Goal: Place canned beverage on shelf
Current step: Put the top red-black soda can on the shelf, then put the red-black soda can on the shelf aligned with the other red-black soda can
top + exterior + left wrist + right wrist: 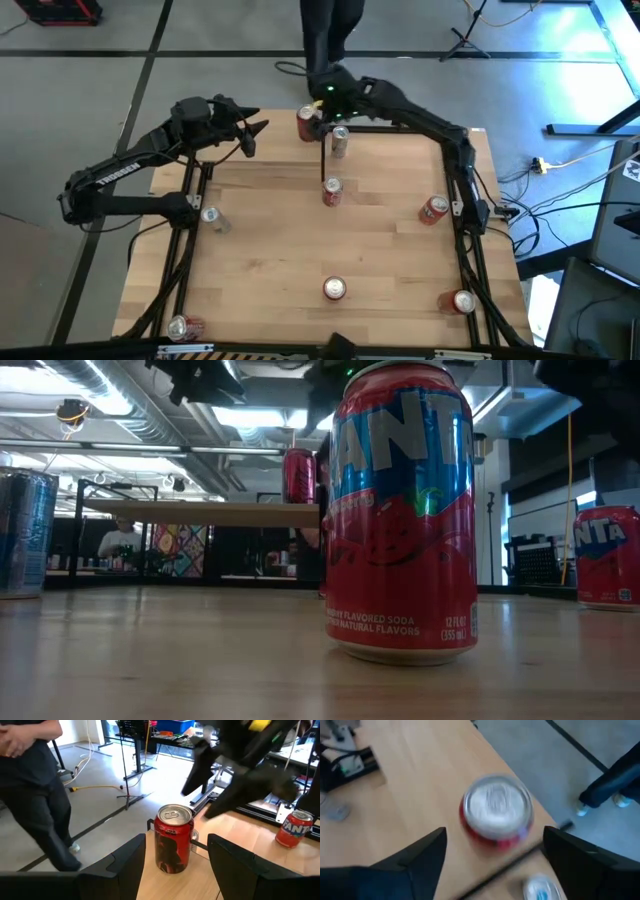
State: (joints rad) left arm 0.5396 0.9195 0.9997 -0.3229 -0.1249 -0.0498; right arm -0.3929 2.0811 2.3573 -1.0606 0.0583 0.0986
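Red can [307, 123]: stands upright on the shelf at the far edge of the table, left of centre; seen from above in the right wrist view [496, 810] and from the side in the left wrist view [173, 838].
Shelf [200, 513]: a light-wood board raised on thin black uprights at the far side of the table; in the low view the red can [298, 475] stands on its right end.
Right gripper [322, 108]: hangs just above the red can, jaws partly open and closing, not touching it.
Left gripper [252, 133]: held left of the red can, pointing toward it, jaws open and empty.
Other cans: one silver-topped can [339, 142] just right of the shelf can, one at mid-table [332, 191], one near the front edge [334, 289], two on the right [434, 208] [462, 301], and two on the left [213, 218] [185, 327].
Table [270, 260]: light-wood top carrying all of the above.
Person [30, 780]: stands on the floor beyond the table's far edge.
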